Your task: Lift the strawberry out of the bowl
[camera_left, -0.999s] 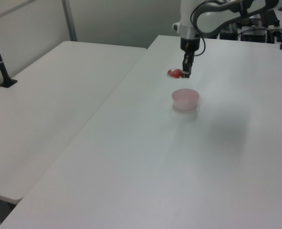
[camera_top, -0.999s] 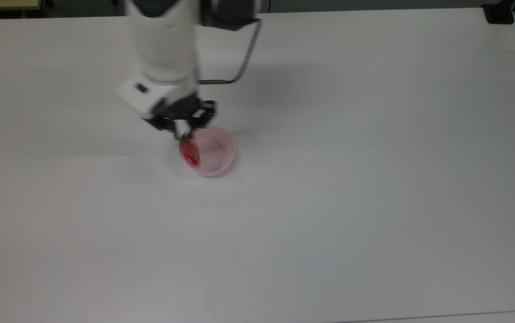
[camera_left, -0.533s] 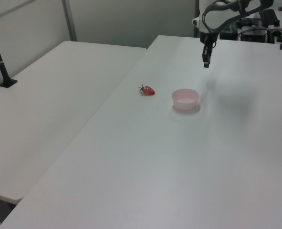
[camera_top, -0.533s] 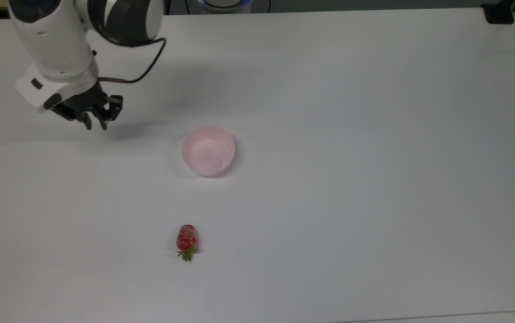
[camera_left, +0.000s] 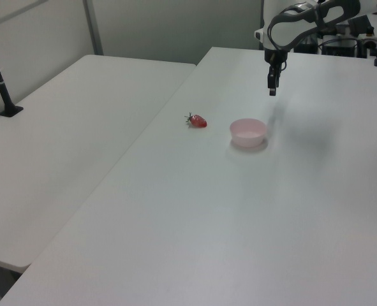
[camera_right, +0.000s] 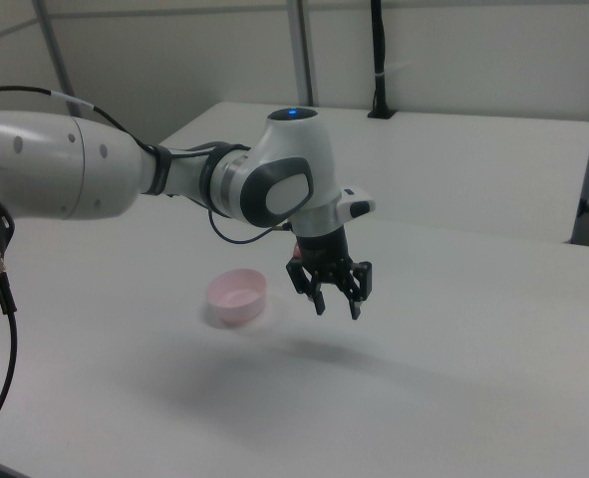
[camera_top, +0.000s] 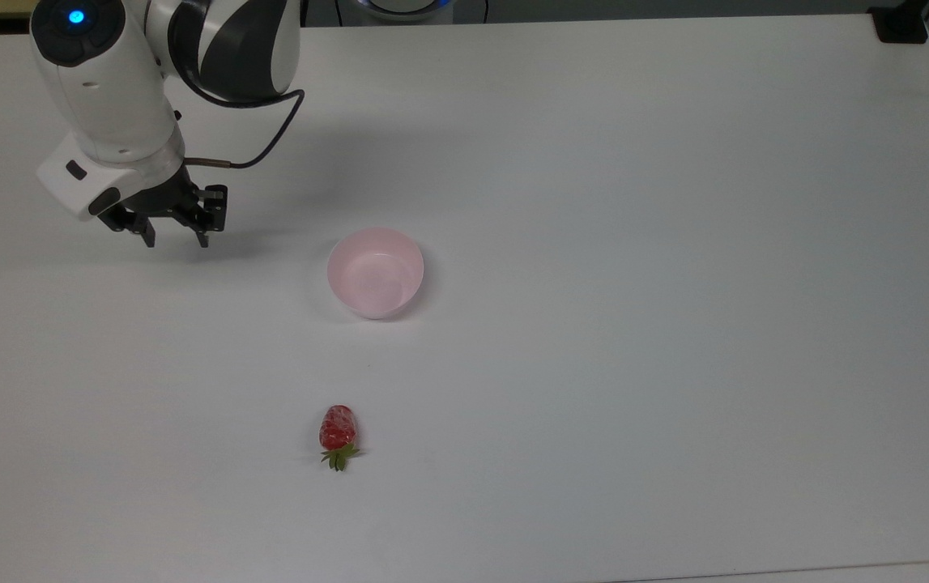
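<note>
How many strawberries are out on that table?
1. The strawberry lies on the bare white table, outside the pink bowl, toward the top view's bottom edge. The bowl looks empty, and the open pincer holds nothing.

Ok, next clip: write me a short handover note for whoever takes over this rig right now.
Gripper: open, holding nothing, hanging above the table toward the top view's left of the bowl.
Bowl: upright, nothing in it.
Strawberry: lying on the table, apart from the bowl, below it in the top view, stem cap pointing away from the bowl.
Done: the strawberry is out of the bowl.
Left: nothing obvious; check that leaving it on the table counts.
</note>
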